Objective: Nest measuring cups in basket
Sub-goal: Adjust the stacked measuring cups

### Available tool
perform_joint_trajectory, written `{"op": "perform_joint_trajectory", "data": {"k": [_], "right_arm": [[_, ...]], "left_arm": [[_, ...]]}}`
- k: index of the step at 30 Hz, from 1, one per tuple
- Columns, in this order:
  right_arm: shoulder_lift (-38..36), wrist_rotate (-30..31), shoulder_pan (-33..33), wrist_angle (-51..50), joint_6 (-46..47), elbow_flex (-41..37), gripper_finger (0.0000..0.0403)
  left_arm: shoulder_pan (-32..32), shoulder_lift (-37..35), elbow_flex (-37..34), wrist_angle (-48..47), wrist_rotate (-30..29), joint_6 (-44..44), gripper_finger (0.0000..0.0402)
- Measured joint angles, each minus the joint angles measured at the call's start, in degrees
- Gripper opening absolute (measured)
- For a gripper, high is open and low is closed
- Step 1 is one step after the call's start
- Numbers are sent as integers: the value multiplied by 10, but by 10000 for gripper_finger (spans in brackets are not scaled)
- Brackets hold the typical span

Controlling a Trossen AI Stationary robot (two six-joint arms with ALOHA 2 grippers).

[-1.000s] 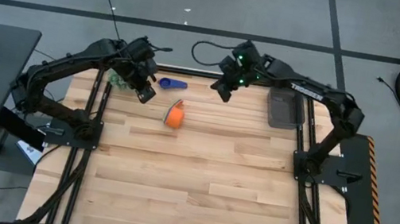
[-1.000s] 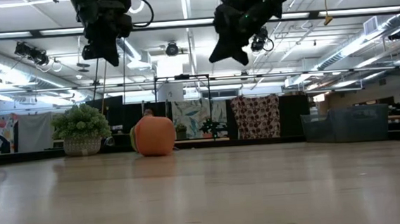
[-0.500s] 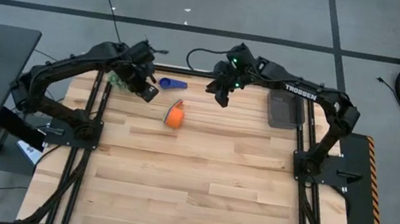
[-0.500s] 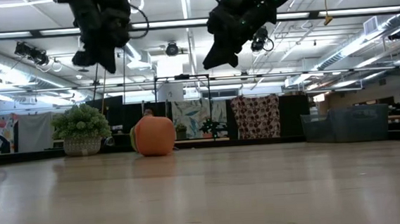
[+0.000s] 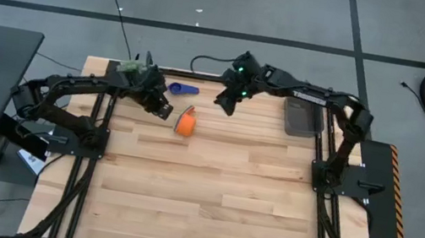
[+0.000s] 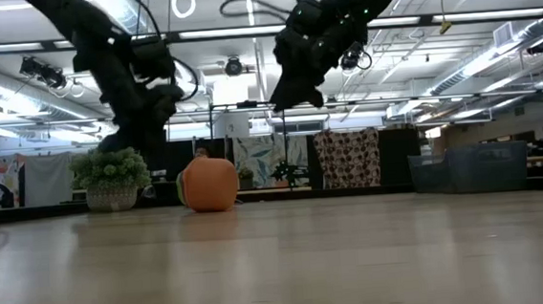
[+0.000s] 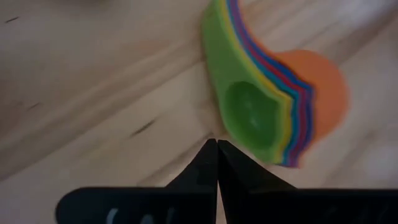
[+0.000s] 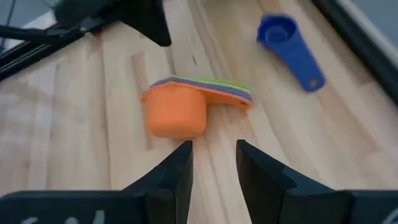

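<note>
A nested stack of measuring cups (image 5: 186, 122), orange outermost and green innermost (image 7: 249, 118), lies on its side on the table. A dark blue cup (image 5: 182, 89) lies alone near the far edge. The dark grey basket (image 5: 302, 117) stands at the far right. My left gripper (image 7: 216, 144) is shut and low over the table, its tips just left of the stack; it does not seem to touch. My right gripper (image 8: 213, 150) is open, up in the air to the stack's far right, with nothing between its fingers.
A fuzzy green plant ball (image 6: 110, 169) in a pot stands at the far left corner, behind my left arm. The black arm frames (image 5: 91, 130) flank the table's left and right sides. Bare wood (image 5: 207, 204) fills the near half of the table.
My left gripper has gone down and toward the stack of cups, and now stands low beside it. My right gripper has gone toward the table's left, closer to the stack and the dark blue cup. The cups have kept still.
</note>
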Motion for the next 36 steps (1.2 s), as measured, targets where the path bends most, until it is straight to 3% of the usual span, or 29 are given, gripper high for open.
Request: {"op": "perform_joint_trajectory", "data": {"k": [7,18,26,36], "right_arm": [[68,-4,29,50,54,0,126],[136,-5,62,85,145,0,126],[153,-18,70,88,179,0,126],[158,-31,74,93,222,0,126]], "left_arm": [[2,0,-64,85,6,21,7],[-3,52,-74,187,50,60,7],[-10,108,-74,206,54,64,7],[-23,110,-73,221,86,67,7]]}}
